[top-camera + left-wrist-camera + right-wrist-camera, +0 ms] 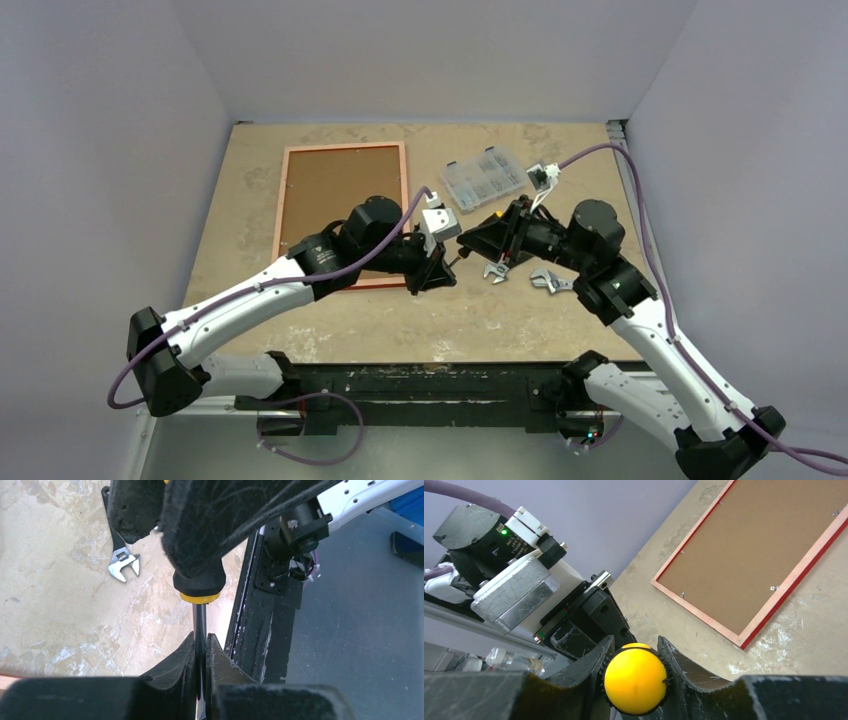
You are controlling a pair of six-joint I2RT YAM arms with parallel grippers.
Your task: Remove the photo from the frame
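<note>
The frame [345, 146] lies flat at the table's back left, its thin red-orange rim up. Inside it the photo [335, 195] shows only its brown board back, held by small clips. Both also appear in the right wrist view, the frame [791, 582] around the photo [754, 555]. To the right of the frame, above the table, my left gripper [440, 272] [201, 642] is shut on the metal shaft of a screwdriver [200, 622]. My right gripper [478, 240] [635, 652] faces it, jaws pressed on both sides of the screwdriver's black handle with its yellow end cap [635, 685].
Two adjustable wrenches [497, 270] [550, 282] lie on the table under the right arm; one wrench [122, 565] shows in the left wrist view. A clear parts box [483, 180] sits behind the grippers. The black rail [260, 620] marks the table's near edge.
</note>
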